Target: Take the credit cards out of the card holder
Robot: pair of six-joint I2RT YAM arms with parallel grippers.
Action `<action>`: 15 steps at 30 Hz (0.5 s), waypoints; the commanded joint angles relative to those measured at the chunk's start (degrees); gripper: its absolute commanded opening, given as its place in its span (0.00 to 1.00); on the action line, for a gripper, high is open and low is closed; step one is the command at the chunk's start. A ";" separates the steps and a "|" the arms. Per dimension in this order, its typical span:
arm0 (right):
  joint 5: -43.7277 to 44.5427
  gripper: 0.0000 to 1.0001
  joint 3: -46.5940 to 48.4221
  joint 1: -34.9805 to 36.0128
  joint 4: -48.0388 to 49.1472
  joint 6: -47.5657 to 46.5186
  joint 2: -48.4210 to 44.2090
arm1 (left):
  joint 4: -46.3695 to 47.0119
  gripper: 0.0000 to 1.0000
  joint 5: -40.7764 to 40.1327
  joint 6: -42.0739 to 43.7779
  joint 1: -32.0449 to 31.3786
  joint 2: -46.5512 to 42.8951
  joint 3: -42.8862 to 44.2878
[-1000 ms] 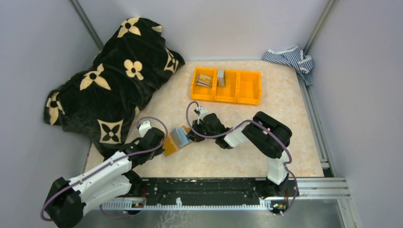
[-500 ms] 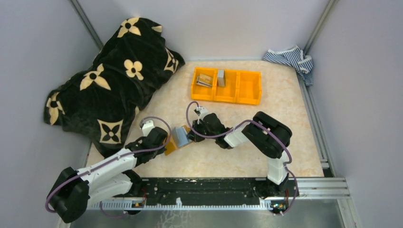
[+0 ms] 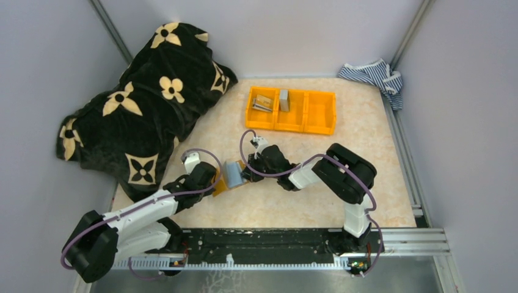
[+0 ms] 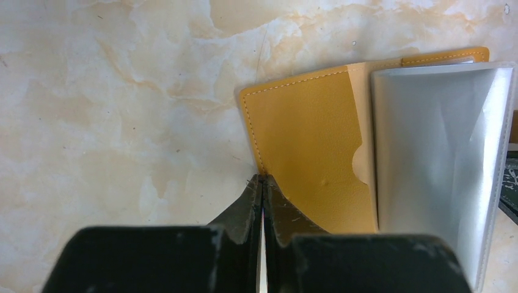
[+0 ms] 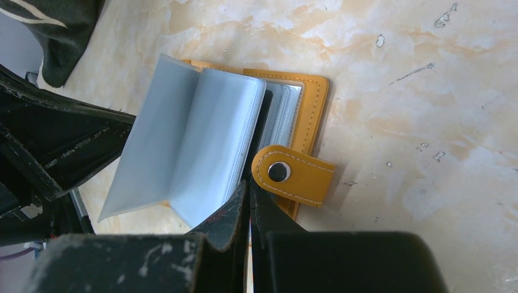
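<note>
jaws on your left gripper [image 4: 261, 182] and right gripper [image 5: 249, 186] are clenched shut, tips at the card holder [image 5: 313, 104]. it lies open on the table [image 5: 427, 91] between them, grey sleeves [image 5: 195, 143] fanned up.

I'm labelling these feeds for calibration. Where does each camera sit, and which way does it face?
Top external: high behind the robot, looking down at the table; left arm and right arm show whole, bases at the bottom.
Left wrist: on the left arm, looking down past its shut left hand at the orange flap of the card holder.
Right wrist: on the right arm, looking past its shut right hand at the snap tab and plastic sleeves.
Shared: both wrist views see the open card holder, from opposite sides.
</note>
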 commanded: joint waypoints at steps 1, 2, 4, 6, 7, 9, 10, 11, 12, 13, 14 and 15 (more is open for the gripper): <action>-1.39 0.00 1.69 0.78 -0.61 -0.37 -2.26 | -0.12 0.06 4.97 0.10 -0.22 0.96 -2.32; -1.42 0.00 1.79 0.86 -0.74 -0.37 -2.39 | 0.03 0.06 5.08 0.17 -0.22 0.86 -2.36; -1.38 0.00 2.01 1.08 -0.91 -0.38 -2.58 | 0.22 0.06 5.21 0.22 -0.22 0.89 -2.52; -1.36 0.00 2.21 1.15 -1.14 -0.49 -2.86 | 0.34 0.06 5.34 0.22 -0.20 0.93 -2.54; -1.32 0.00 2.30 1.21 -1.22 -0.47 -2.94 | 0.40 0.06 5.29 0.33 -0.22 0.96 -2.54; -1.27 0.00 2.60 1.39 -1.47 -0.45 -3.09 | 0.49 0.06 5.42 0.43 -0.22 0.93 -2.54; -1.27 0.00 2.69 1.50 -1.50 -0.55 -3.19 | 0.56 0.07 5.49 0.51 -0.22 0.94 -2.58; -1.20 0.00 2.80 1.55 -1.69 -0.57 -3.30 | 0.58 0.07 5.48 0.50 -0.22 0.92 -2.62; -1.21 0.00 2.99 1.65 -1.87 -0.56 -3.30 | 0.66 0.07 5.50 0.53 -0.22 0.93 -2.63; -1.18 0.00 3.17 1.74 -1.98 -0.64 -3.38 | 0.74 0.07 5.58 0.54 -0.22 0.93 -2.73; -1.18 0.00 3.32 1.78 -2.09 -0.65 -3.48 | 0.79 0.07 5.62 0.58 -0.22 0.92 -2.76; -1.18 0.00 3.57 1.92 -2.31 -0.68 -3.49 | 0.91 0.07 5.75 0.62 -0.22 0.84 -2.80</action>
